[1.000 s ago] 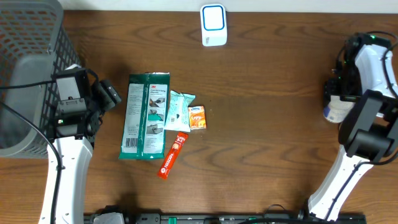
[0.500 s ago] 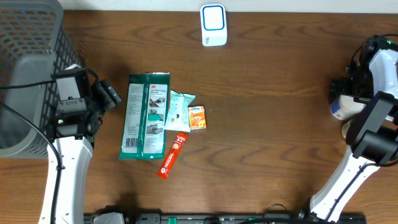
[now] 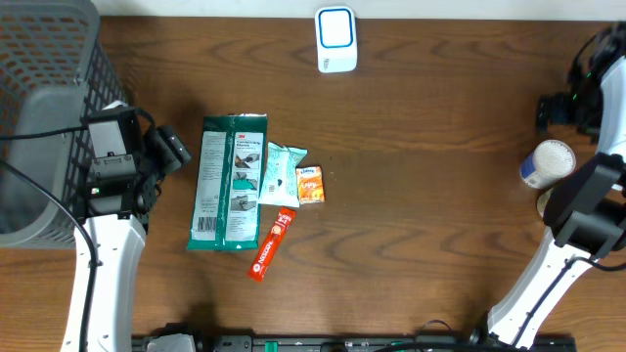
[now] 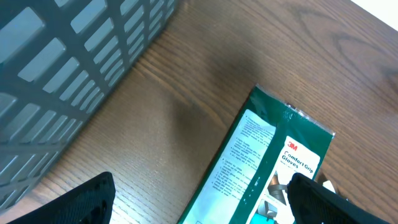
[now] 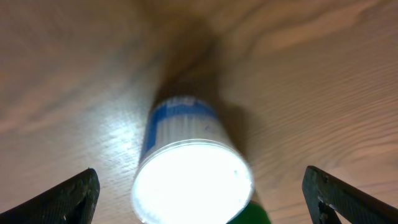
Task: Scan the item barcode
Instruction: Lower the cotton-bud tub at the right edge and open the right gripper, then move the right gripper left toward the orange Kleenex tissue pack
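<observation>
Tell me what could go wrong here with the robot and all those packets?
The white tub stands upright close to the right arm; a swing could knock it over. The glove pack, tissue pack and orange packet lie bunched together, so the open left fingers might drag two at once.

The table (image 3: 421,196) is mid-brown wood with darker, wavy grain. The basket (image 3: 39,59) is grey, its walls a grid of square holes. The glove package (image 3: 233,181) is dark green with a white printed panel down one side and white lettering. Beside it, the tissue pack (image 3: 284,171) is pale mint and white, the small packet (image 3: 310,184) is orange, and the stick sachet (image 3: 272,244) is red-orange with white print. The scanner (image 3: 335,39) is white with a blue outline. The container (image 3: 546,164) is white with a blue band. Both arms (image 3: 103,274) are white with black joints.
</observation>
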You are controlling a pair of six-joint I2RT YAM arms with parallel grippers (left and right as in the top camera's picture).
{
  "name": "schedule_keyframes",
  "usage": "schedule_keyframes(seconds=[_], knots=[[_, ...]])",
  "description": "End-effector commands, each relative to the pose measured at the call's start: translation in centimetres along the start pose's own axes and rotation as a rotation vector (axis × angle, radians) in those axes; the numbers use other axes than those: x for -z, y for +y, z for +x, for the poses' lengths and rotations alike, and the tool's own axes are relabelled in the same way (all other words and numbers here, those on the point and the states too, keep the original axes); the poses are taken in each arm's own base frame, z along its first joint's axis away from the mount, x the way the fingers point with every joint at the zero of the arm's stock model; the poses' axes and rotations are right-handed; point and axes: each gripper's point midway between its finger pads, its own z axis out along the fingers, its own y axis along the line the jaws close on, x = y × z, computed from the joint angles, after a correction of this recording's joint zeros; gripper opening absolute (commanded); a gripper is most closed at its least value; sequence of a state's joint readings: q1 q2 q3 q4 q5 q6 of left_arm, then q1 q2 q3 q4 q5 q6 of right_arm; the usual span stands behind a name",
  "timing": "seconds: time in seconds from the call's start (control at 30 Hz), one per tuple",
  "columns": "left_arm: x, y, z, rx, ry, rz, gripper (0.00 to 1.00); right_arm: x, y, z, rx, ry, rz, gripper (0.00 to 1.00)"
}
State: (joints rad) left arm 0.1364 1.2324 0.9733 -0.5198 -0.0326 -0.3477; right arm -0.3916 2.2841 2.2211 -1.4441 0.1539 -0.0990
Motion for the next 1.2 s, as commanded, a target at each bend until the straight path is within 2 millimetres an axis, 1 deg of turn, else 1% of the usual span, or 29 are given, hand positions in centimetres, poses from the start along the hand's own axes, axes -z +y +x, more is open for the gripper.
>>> schedule_keyframes(seconds=[0.0,0.03,0.1,0.13,0.17,0.2,0.3,0.37,0.43,0.53,0.57,0.67,0.7,0.73,0.77,0.8,0.83,0.93,1.07,1.17], knots=[[0.8,-0.1,-1.3,0.012,-0.037,0.0,0.88,3.3,1.4,-1.4,0.01,-0.088,-0.077,0.99],[0.8,-0.1,-1.3,0.012,-0.037,0.0,0.88,4.2,2.3,-1.6,0.012,-0.106,-0.122,0.99],[0.8,-0.1,-1.3,0.012,-0.037,0.0,0.88,6.1,5.0,-1.9,0.031,-0.137,-0.248,0.99],[0.8,-0.1,-1.3,0.012,-0.037,0.0,0.88,7.3,6.9,-1.8,0.049,-0.148,-0.336,0.99],[0.8,-0.1,-1.3,0.012,-0.037,0.0,0.88,8.1,8.4,-1.6,0.064,-0.15,-0.402,0.99],[0.8,-0.1,-1.3,0.012,-0.037,0.0,0.88,9.2,10.5,-1.3,0.086,-0.149,-0.491,0.99],[0.8,-0.1,-1.3,0.012,-0.037,0.0,0.88,11.4,15.7,-0.1,0.15,-0.128,-0.681,0.99],[0.8,-0.1,-1.3,0.012,-0.037,0.0,0.88,12.1,19.1,0.8,0.209,-0.106,-0.743,0.99],[0.8,-0.1,-1.3,0.012,-0.037,0.0,0.88,12.5,22.1,1.7,0.251,-0.08,-0.764,0.99],[0.8,-0.1,-1.3,0.012,-0.037,0.0,0.88,12.5,27.0,3.2,0.233,-0.019,-0.773,0.99],[0.8,-0.1,-1.3,0.012,-0.037,0.0,0.88,12.5,28.7,4.1,0.244,0.007,-0.774,0.99],[0.8,-0.1,-1.3,0.012,-0.037,0.0,0.88,12.2,32.9,6.3,0.338,0.032,-0.776,0.99],[0.8,-0.1,-1.3,0.012,-0.037,0.0,0.89,11.9,34.2,7.1,0.37,0.039,-0.771,0.96],[0.8,-0.1,-1.3,0.012,-0.037,0.0,0.88,11.6,35.4,7.9,0.399,0.044,-0.761,0.89],[0.8,-0.1,-1.3,0.012,-0.037,0.0,0.88,11.0,36.7,8.7,0.426,0.049,-0.737,0.87],[0.8,-0.1,-1.3,0.012,-0.037,0.0,0.88,10.4,37.6,9.4,0.44,0.049,-0.702,0.86],[0.8,-0.1,-1.3,0.012,-0.037,0.0,0.88,9.1,38.6,10.2,0.44,0.049,-0.63,0.84],[0.8,-0.1,-1.3,0.012,-0.037,0.0,0.88,6.9,40.3,12.0,0.414,0.056,-0.508,0.81],[0.8,-0.1,-1.3,0.012,-0.037,0.0,0.88,4.9,42.6,15.2,0.467,0.088,-0.472,0.75],[0.8,-0.1,-1.3,0.012,-0.037,0.0,0.88,3.7,43.3,17.0,0.495,0.116,-0.454,0.68]])
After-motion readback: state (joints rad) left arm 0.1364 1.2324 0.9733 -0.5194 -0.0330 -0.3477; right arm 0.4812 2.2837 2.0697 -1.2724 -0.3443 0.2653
